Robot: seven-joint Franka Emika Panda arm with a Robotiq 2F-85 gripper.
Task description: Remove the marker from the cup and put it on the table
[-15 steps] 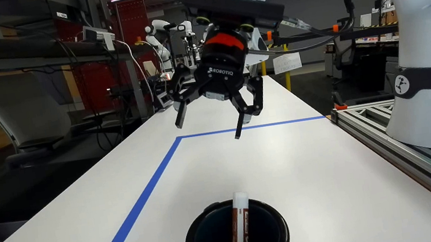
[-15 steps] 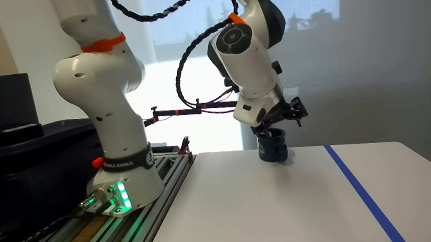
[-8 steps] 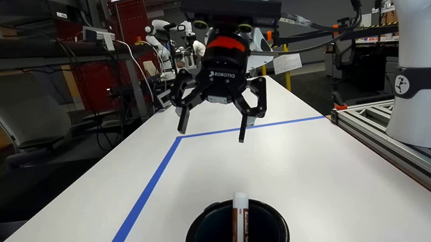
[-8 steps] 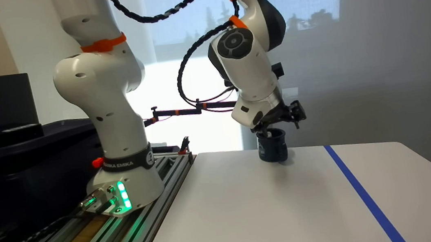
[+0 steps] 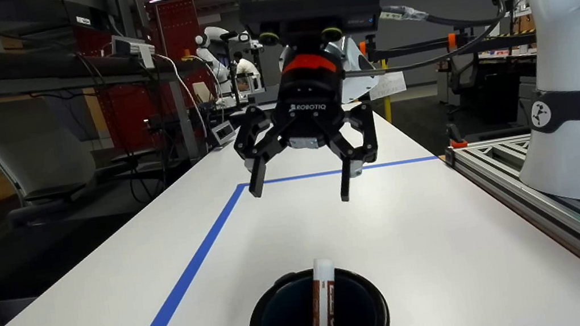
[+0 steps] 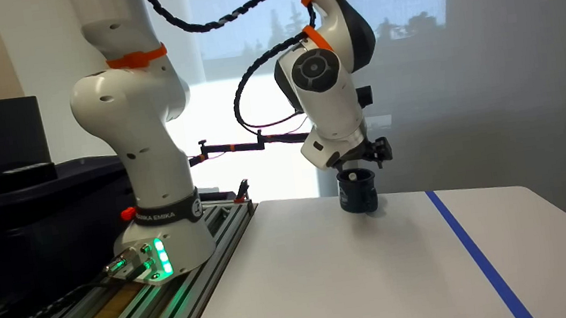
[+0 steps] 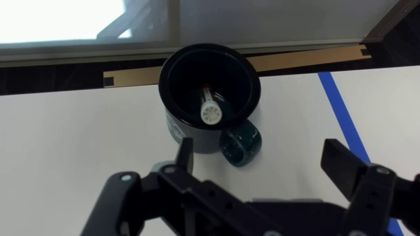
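Wrist view: marker (image 7: 209,106) inside cup (image 7: 200,139), white end up and beside the rim (image 7: 256,87); no finger touches it.
Cup: upright, near the far edge of the table (image 7: 98,131) in that view, its handle (image 7: 248,139) toward the gripper (image 5: 301,196).
Step in hand: judged to be the approach; grasp not yet made, placing on the table not yet begun.
Next move: calls for centring the marker between the fingers (image 5: 346,180), since it lies nearer the left one in the wrist view; then an advance over the cup, a descent onto the white end, a pinch and a lift clear of the rim.
Fingers: spread wide, nothing between them.
Gripper: in an exterior view, above the cup and to its far side, fingertips downward, right tip slightly lower than left.
Arm (image 6: 328,99): in an exterior view, reaches from the base (image 6: 172,248) at left and bends down to the right, its last section slanted, wrist close above the cup.
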